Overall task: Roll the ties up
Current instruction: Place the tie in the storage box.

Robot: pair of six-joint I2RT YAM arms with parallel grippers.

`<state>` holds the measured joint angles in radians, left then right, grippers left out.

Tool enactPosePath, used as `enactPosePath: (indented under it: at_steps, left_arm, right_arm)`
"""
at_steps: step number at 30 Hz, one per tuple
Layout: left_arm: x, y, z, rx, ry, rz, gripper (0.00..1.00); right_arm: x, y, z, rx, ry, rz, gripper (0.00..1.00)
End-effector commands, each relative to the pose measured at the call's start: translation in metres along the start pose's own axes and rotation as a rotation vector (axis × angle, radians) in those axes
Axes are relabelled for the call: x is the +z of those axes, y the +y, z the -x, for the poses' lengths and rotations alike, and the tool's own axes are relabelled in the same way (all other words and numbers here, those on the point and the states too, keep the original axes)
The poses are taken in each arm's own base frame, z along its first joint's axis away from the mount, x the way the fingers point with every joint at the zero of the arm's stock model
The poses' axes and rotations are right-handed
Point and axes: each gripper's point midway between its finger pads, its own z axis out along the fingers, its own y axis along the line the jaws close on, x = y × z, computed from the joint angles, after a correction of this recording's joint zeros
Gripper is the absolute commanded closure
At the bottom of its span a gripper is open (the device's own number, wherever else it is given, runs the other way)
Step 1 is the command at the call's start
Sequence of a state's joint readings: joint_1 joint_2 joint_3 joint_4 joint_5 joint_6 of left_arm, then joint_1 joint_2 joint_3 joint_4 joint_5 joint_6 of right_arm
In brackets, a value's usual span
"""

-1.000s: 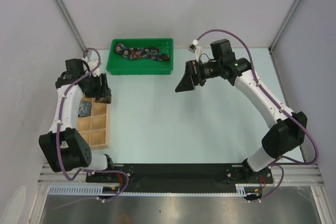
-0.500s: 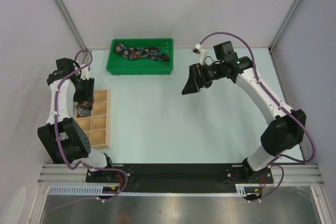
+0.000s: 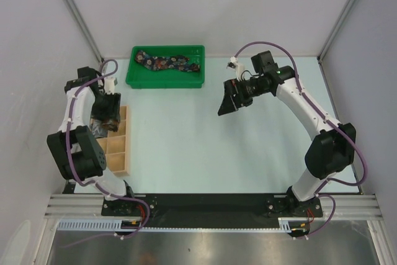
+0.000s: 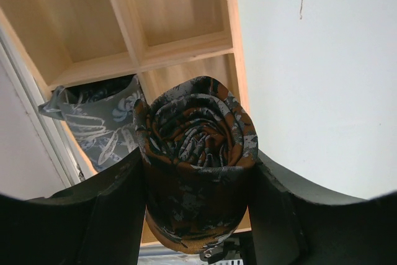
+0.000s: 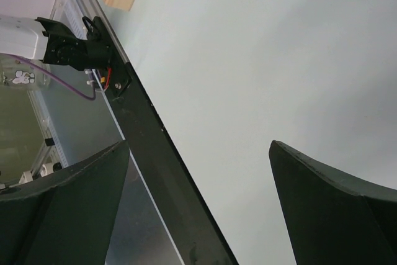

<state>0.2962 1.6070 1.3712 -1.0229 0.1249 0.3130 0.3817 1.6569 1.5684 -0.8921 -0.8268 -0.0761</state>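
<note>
My left gripper [image 4: 195,184] is shut on a rolled rust-brown tie [image 4: 197,153] and holds it over the far end of the wooden compartment box [image 3: 116,147]; in the top view the gripper [image 3: 107,111] partly hides the roll. A rolled grey-blue tie [image 4: 99,122] sits in a compartment beside it and shows in the top view [image 3: 97,130]. A dark navy floral tie [image 3: 169,63] lies loose in the green tray [image 3: 166,80]. My right gripper [image 3: 227,100] is open and empty, held in the air above the table's middle right; its view shows mostly table and front rail.
The box [image 4: 155,23] has several empty compartments. White walls close in the left, back and right sides. A black rail [image 3: 205,203] runs along the front edge by the arm bases.
My left gripper has moved slightly to the left and toward the front, still over the box's far end. My right gripper has shifted slightly to the right and turned.
</note>
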Motion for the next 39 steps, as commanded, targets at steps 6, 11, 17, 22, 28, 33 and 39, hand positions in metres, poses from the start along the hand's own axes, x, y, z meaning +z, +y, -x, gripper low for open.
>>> enactPosePath:
  at_steps: [6, 11, 17, 22, 28, 33, 39]
  left_arm:
    - [0.001, -0.002, 0.005, -0.013, 0.047, 0.003, 1.0]
    - [0.007, 0.0, 0.003, -0.023, 0.069, 0.008, 1.0]
    - [0.018, -0.001, -0.002, -0.044, 0.097, 0.0, 1.0]
    - [0.026, -0.001, -0.004, -0.054, 0.102, 0.005, 1.0]
    - [0.036, -0.001, -0.006, -0.07, 0.115, 0.003, 1.0]
    - [0.042, -0.001, -0.012, -0.075, 0.136, 0.006, 1.0]
    - [0.048, -0.001, -0.02, -0.089, 0.154, 0.015, 1.0]
  right_arm:
    - [-0.013, 0.009, 0.008, -0.01, -0.029, 0.047, 0.0]
    - [-0.011, 0.006, 0.006, 0.001, -0.029, 0.059, 0.0]
    - [-0.009, 0.004, 0.003, 0.017, -0.026, 0.065, 0.0]
    - [-0.009, 0.002, 0.001, 0.023, -0.026, 0.067, 0.0]
    - [-0.009, -0.002, -0.002, 0.04, -0.022, 0.069, 0.0]
    - [-0.009, -0.005, -0.003, 0.05, -0.022, 0.07, 0.0]
    - [-0.009, -0.008, -0.005, 0.066, -0.02, 0.072, 0.0]
